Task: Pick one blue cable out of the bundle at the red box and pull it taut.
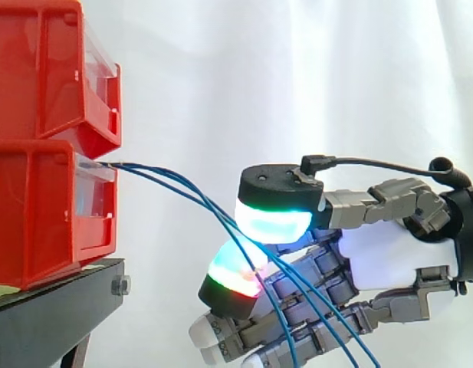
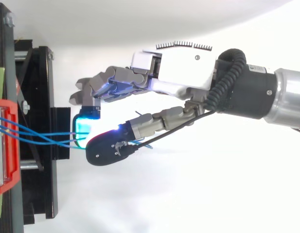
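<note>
Three thin blue cables (image 1: 171, 184) leave the gap between the two stacked red bins (image 1: 44, 215) and sag down to the right. They run between the thumb's cyan-green pad (image 1: 273, 224) and a finger's green-red pad (image 1: 234, 277) of my hand (image 1: 389, 257), then drop past the lower fingers out of the bottom edge. The two pads are closed together where the cables cross; how many cables are pinched I cannot tell. In the top view the cables (image 2: 38, 137) stretch from the red bin (image 2: 6, 145) to the hand (image 2: 179, 68), slightly slack.
The bins stand on a black stand (image 1: 52, 314) at the left, with its frame and bolts (image 2: 43, 97) below the cables. A white curtain is behind. The arm's wrist (image 2: 266, 94) comes in from the right.
</note>
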Available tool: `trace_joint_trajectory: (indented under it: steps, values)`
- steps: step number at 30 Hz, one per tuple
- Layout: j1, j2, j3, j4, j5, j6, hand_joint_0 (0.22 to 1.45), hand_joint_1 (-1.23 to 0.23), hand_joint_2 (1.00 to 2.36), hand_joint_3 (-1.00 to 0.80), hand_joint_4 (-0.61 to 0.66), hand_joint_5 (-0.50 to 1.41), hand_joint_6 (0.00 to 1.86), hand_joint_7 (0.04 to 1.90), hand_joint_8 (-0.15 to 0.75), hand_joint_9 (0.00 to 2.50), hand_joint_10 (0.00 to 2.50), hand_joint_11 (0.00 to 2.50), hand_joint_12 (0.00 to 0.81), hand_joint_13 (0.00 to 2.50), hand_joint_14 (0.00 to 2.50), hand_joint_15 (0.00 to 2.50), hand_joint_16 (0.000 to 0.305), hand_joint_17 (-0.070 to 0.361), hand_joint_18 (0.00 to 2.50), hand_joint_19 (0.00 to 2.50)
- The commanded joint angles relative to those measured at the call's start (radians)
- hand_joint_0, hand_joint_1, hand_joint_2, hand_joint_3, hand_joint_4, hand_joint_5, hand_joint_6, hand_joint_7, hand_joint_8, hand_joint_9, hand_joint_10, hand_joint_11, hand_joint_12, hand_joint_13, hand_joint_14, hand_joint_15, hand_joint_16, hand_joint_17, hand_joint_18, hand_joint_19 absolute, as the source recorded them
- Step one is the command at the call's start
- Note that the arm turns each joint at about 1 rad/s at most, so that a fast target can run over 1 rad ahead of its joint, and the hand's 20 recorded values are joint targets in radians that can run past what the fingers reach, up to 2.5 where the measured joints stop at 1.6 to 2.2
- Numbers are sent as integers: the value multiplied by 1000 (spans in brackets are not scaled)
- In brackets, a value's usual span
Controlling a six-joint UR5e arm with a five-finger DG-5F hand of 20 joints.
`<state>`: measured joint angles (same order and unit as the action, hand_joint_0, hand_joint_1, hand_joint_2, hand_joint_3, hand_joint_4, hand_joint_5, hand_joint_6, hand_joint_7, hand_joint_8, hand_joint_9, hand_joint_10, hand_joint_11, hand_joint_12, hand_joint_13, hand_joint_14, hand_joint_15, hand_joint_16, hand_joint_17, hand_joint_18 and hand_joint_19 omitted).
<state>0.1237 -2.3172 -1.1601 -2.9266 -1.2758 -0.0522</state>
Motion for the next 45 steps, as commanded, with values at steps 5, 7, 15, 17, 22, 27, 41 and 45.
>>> trace_joint_trajectory:
  steps: [5,7,15,17,22,27,41,45]
  values:
    - [-1,22,2,-26,-2,-3,627,-799,1018,-189,164,-178,888,977,325,403,4,131,356,185,0,13,52,118,356,134]
    - [-1,24,2,-40,-4,-1,640,-819,1019,-187,138,-179,891,981,325,403,3,126,356,186,0,9,53,118,359,127]
    - [-1,25,2,-59,-2,0,699,-885,1018,-212,62,-188,907,967,318,399,2,130,356,196,0,0,53,119,381,105]
    - [-1,27,2,-59,-2,0,711,-897,1018,-226,61,-191,910,941,316,397,2,132,356,196,0,0,53,118,384,105]
    - [-1,30,2,-59,-2,0,752,-949,1014,-301,92,-196,910,921,309,385,3,128,358,186,0,0,53,118,377,90]
    - [-1,30,2,-62,-2,0,776,-958,1011,-365,136,-194,909,934,307,384,2,133,358,184,0,0,53,118,373,88]
    - [-1,29,2,-62,-1,0,557,-931,1000,-500,208,-201,895,883,306,337,3,134,366,151,0,11,54,122,341,110]
    - [-1,30,3,-62,-1,0,536,-773,1000,-500,219,-176,877,925,328,373,2,129,371,150,0,18,55,124,330,146]
